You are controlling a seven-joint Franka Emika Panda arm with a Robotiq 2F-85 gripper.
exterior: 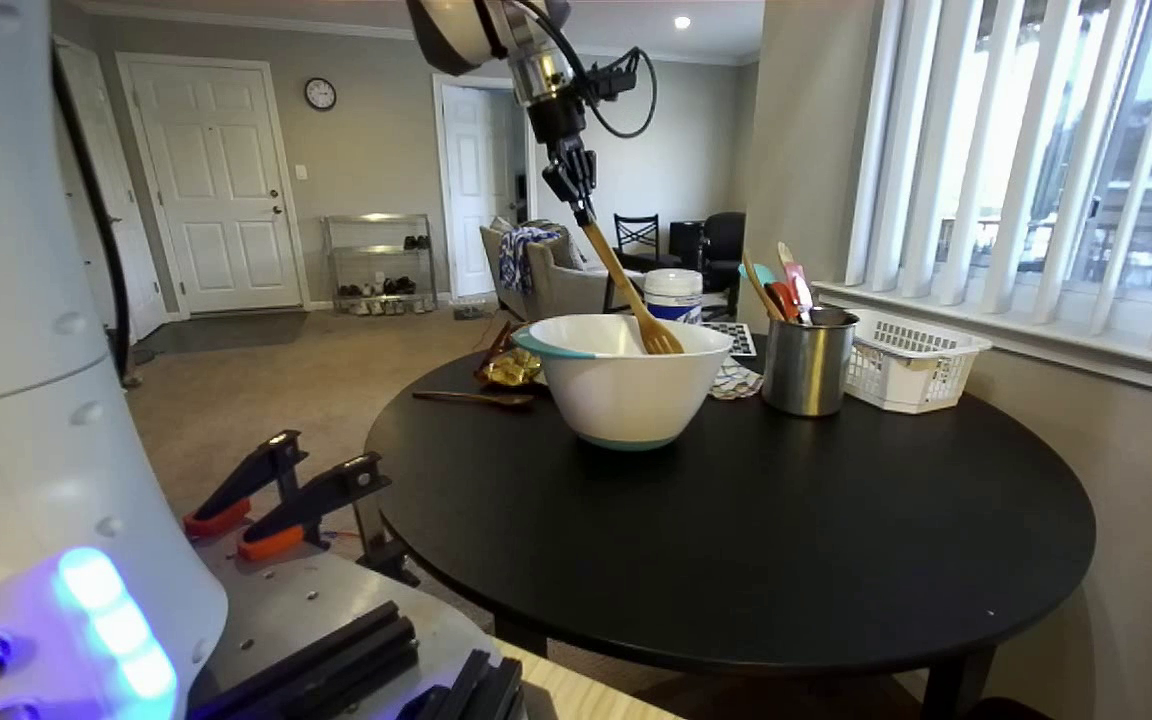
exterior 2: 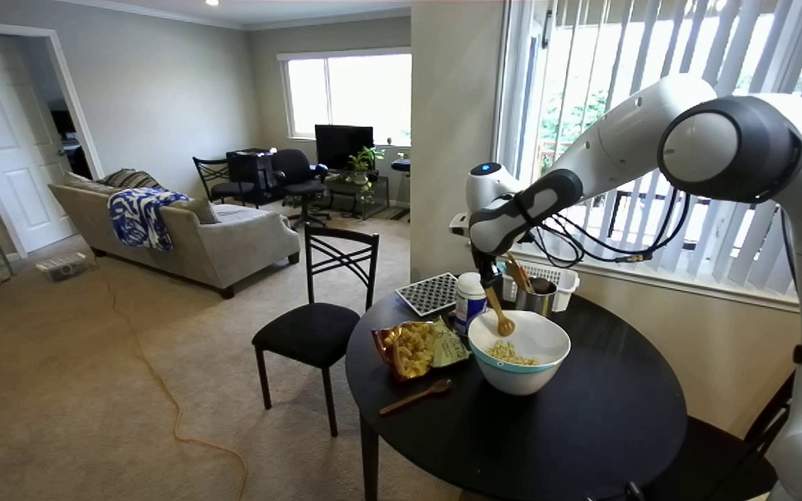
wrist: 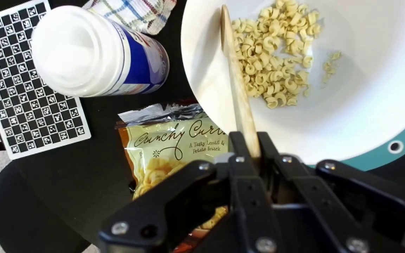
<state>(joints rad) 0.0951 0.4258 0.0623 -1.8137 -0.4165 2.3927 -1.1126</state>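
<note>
My gripper [wrist: 250, 138] is shut on the handle of a wooden utensil [wrist: 237, 88], which slants down between the two fingertips. In an exterior view the utensil [exterior: 626, 280] ends in a slotted, fork-like head. That head hangs inside a large white mixing bowl [exterior: 626, 390] with a teal rim section and base; whether it touches the bowl wall I cannot tell. Small pale curled pasta pieces [wrist: 269, 63] lie in the bottom of the bowl, beside the utensil in the wrist view. The gripper [exterior 2: 490, 282] is above the far side of the bowl in an exterior view.
Around the bowl on the round black table [exterior: 836, 540] are a snack bag [wrist: 174, 147], a white-and-blue canister [wrist: 83, 52], a checkered board [wrist: 30, 88], a cloth [wrist: 135, 14], a wooden spoon [exterior 2: 415, 398], a steel utensil pot [exterior: 809, 365] and a white basket [exterior: 916, 375].
</note>
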